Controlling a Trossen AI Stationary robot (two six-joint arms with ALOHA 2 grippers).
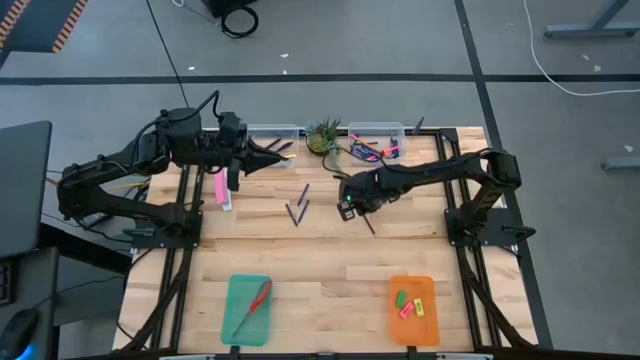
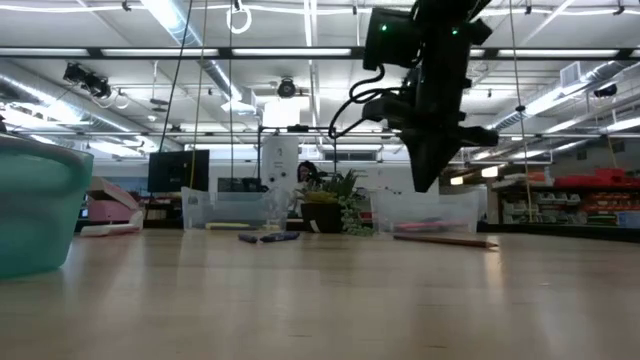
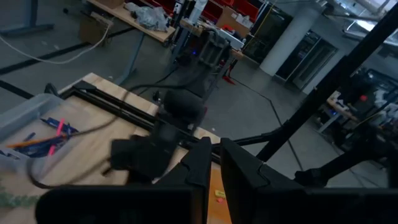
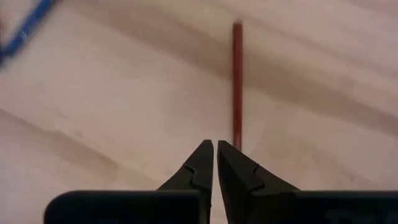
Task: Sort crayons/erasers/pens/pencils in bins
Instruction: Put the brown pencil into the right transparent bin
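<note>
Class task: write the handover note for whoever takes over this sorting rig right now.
Right gripper: jaws shut, empty, above the thin dark reddish pencil lying mid-table.
Left gripper: jaws shut, empty, by the left clear plastic tub.
Done: small erasers in the flat orange tray; pens in the right clear tub.
Left: that pencil, the slim blue pens on the wood.

two matte-black jointed arms (image 1: 130, 170), looped black cables, tapered notched pincer fingers (image 4: 198, 163)
</note>
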